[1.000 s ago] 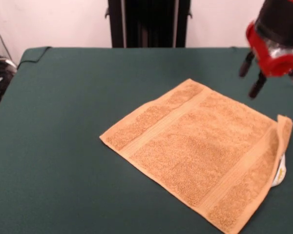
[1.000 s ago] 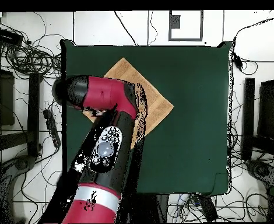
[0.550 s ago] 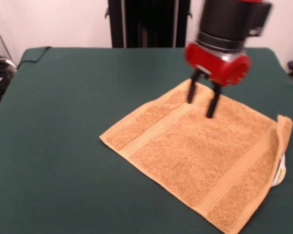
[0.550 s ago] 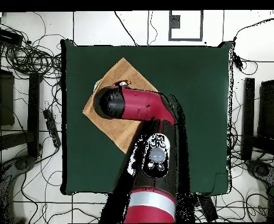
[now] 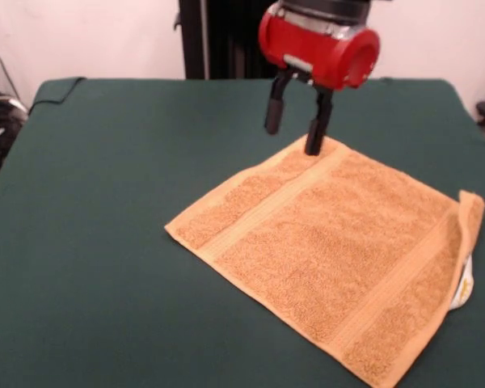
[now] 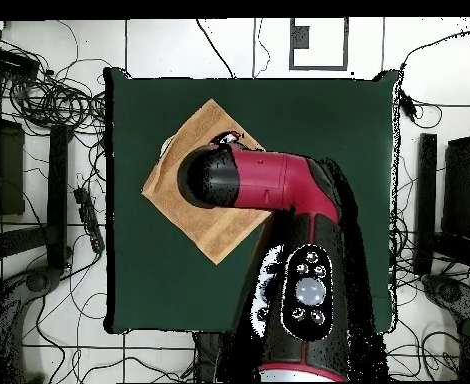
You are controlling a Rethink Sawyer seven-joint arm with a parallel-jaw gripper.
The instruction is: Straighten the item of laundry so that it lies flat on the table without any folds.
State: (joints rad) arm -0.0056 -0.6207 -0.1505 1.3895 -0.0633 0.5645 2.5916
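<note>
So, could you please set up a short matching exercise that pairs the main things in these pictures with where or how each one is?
Things:
1. towel
2. gripper
3. label
4. table

States:
A. covered in dark green cloth
B. white, peeking out under a folded-over corner
C. open fingers, high above the towel
D. spread out, one corner still turned up

Pairs: 1-D, 2-C, 3-B, 4-A

Nothing is readable; the towel's [image 5: 331, 250] white label [image 5: 466, 284] shows no legible print.
</note>
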